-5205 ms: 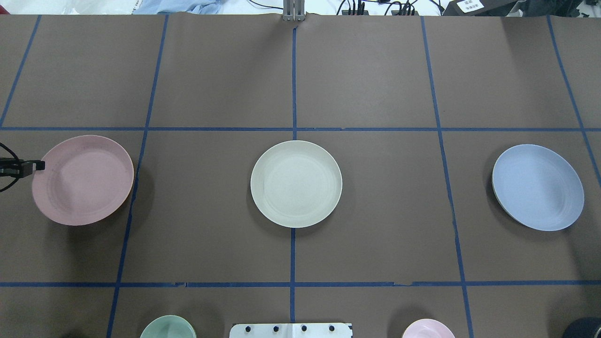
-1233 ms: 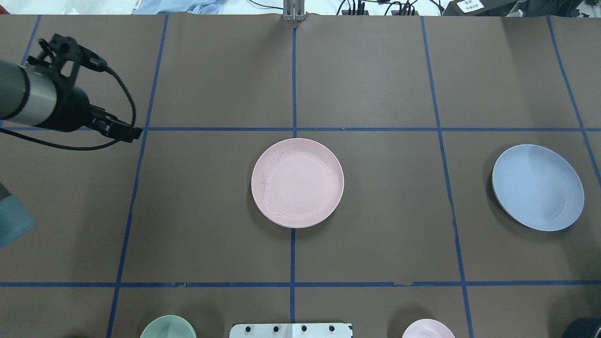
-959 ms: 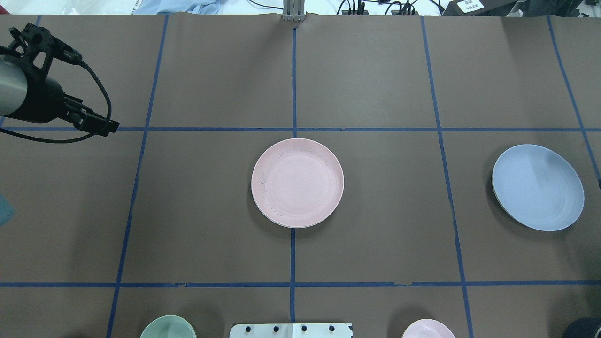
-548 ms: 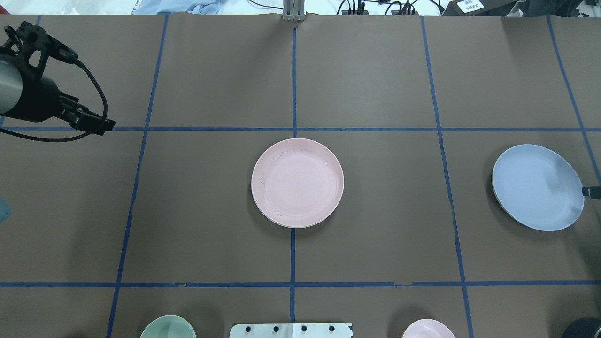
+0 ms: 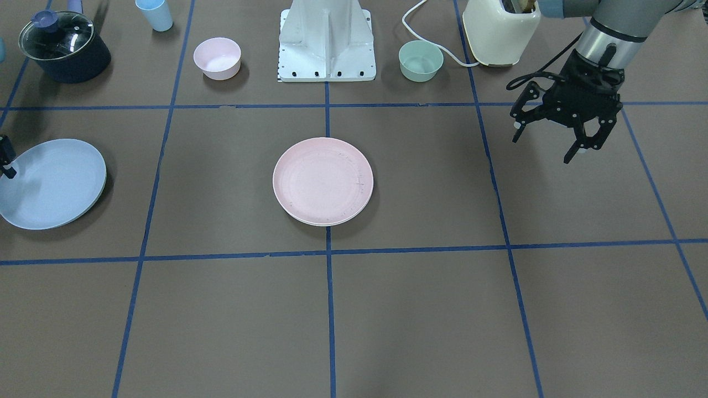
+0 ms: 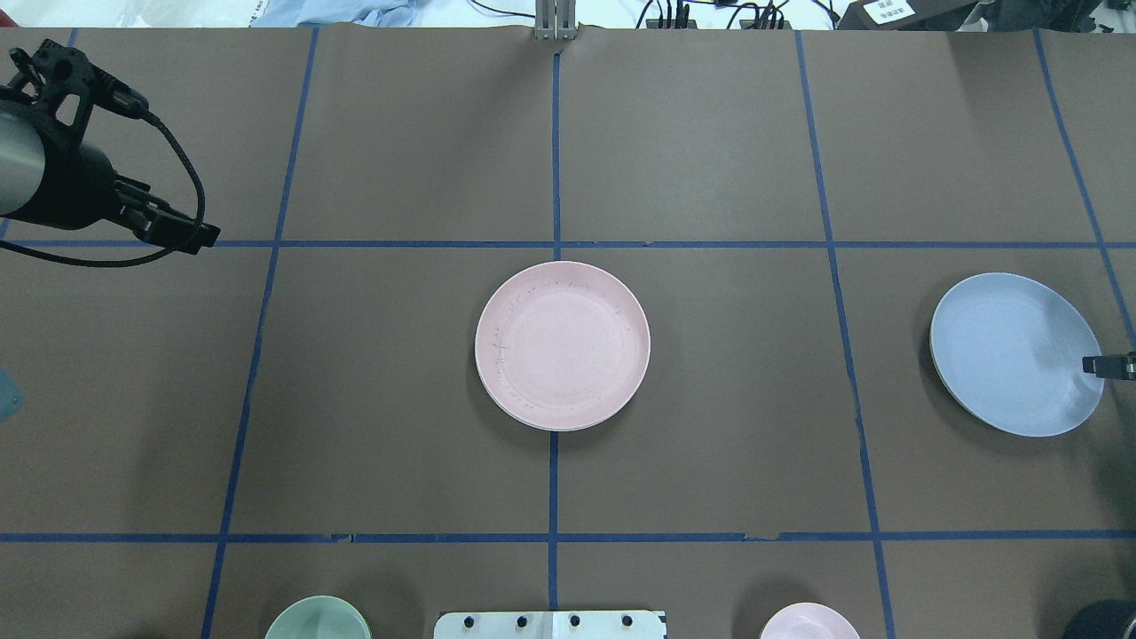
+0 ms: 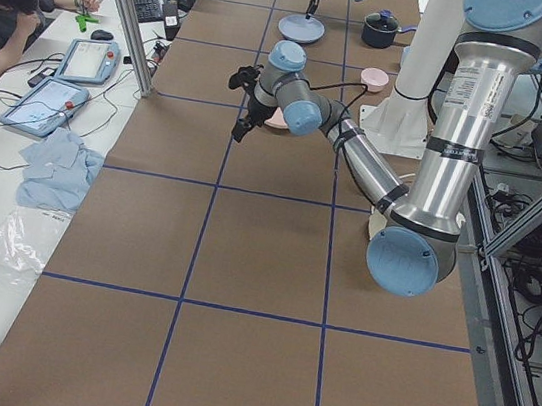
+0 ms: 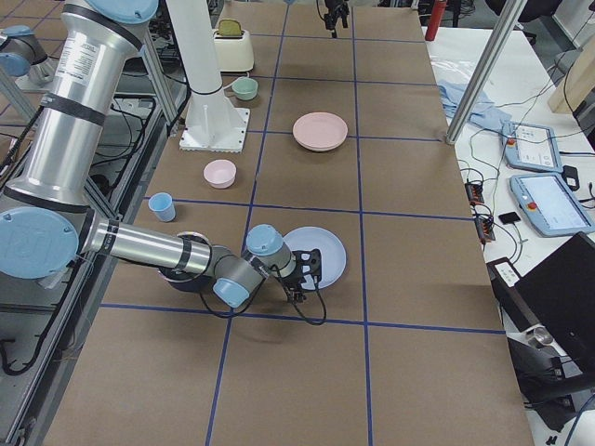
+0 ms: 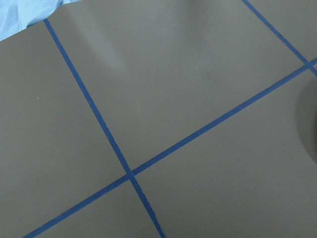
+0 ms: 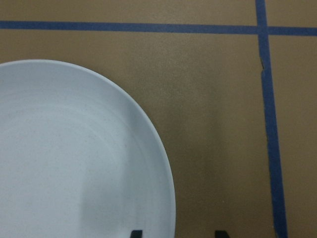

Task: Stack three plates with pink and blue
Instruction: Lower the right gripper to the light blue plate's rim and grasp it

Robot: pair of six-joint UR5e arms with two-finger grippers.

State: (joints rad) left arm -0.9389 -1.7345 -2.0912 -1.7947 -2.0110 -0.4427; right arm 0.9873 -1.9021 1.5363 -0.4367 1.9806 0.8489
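The pale pink plate [image 5: 323, 179] [image 6: 562, 344] lies at the table's centre on the cream-white plate, of which only a thin rim [image 5: 327, 224] shows. The pale blue plate [image 6: 1014, 353] [image 5: 51, 183] [image 10: 74, 163] lies flat at the robot's right. My right gripper [image 6: 1109, 365] [image 10: 178, 234] is open at the blue plate's outer rim, one fingertip over the plate and one outside it. My left gripper [image 5: 542, 149] [image 6: 191, 232] is open and empty, held above the table far left of the stack.
Near the robot base [image 5: 327, 38] stand a small pink bowl [image 5: 217, 57], a mint-green bowl [image 5: 421, 59], a light-blue cup [image 5: 154, 14], a dark lidded pot [image 5: 63, 45] and a cream toaster [image 5: 500, 30]. A person sits beyond the far table edge [image 7: 12, 0].
The pink plate, first at the left, now lies on the cream-white plate at centre. The left arm has risen. The right gripper has come in at the blue plate's rim.
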